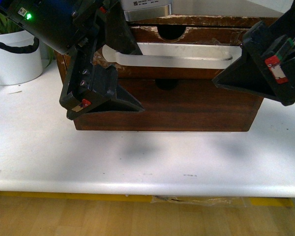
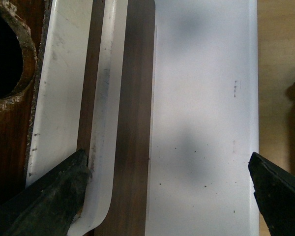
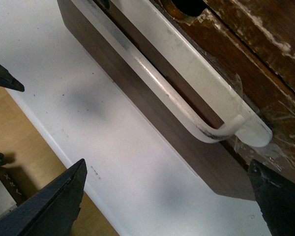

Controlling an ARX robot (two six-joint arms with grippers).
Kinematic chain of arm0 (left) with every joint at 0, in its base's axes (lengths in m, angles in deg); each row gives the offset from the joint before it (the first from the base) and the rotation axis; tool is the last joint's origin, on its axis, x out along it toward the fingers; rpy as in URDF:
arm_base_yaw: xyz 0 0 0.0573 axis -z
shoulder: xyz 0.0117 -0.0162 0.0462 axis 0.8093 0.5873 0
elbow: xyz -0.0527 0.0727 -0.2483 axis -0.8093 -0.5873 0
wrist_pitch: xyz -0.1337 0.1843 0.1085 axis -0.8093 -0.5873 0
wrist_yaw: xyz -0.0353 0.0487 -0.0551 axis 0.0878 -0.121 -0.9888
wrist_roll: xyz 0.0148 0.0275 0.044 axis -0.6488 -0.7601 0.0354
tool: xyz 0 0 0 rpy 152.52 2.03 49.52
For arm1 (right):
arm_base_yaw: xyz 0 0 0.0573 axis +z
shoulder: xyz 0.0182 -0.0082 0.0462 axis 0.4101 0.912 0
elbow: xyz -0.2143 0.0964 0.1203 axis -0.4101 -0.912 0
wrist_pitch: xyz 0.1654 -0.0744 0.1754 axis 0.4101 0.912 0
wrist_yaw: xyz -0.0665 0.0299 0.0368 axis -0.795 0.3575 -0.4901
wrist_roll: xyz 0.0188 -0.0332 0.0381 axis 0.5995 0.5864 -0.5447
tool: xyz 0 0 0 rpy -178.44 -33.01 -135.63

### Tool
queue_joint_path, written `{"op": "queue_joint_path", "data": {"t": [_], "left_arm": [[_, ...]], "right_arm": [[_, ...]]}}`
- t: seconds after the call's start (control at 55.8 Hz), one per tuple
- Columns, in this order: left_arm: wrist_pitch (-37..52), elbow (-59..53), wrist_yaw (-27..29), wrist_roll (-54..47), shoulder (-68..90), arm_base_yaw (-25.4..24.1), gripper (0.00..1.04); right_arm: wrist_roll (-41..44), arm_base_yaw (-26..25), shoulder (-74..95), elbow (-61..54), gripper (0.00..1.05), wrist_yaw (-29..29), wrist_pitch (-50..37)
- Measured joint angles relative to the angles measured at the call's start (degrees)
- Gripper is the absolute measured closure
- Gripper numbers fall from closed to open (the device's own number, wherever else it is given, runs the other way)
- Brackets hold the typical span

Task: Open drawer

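The drawer (image 1: 206,35) is the upper, scuffed dark brown front of a small wooden chest, with a half-round notch (image 1: 171,32) in its top edge. Its long white bar handle (image 1: 177,56) is taped on. My left gripper (image 1: 137,81) is open and straddles the handle's left end. In the left wrist view (image 2: 169,196) one finger (image 2: 54,196) touches the handle (image 2: 105,98). My right gripper (image 1: 236,59) is open in front of the handle's right end. In the right wrist view (image 3: 164,196) it stands apart from the handle (image 3: 187,73).
A plain handleless drawer front (image 1: 187,105) lies below the handle. The chest stands on a white table (image 1: 147,157) whose front edge is near. A white plant pot (image 1: 14,59) stands at the left. A silver box (image 1: 147,10) sits on the chest.
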Motion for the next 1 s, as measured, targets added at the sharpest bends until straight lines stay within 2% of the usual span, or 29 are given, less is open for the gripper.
{"op": "queue_joint_path", "data": {"t": [0.537, 1.003], "left_arm": [[-2.56, 1.38, -0.52, 0.04, 0.24, 0.11, 0.06], [-3.78, 1.86, -0.57, -0.24, 0.39, 0.24, 0.06]], "right_arm": [[6.23, 2.60, 6.99, 8.55, 0.09, 3.19, 8.20], [10.82, 2.78, 10.73, 12.39, 0.09, 3.17, 12.96]]}}
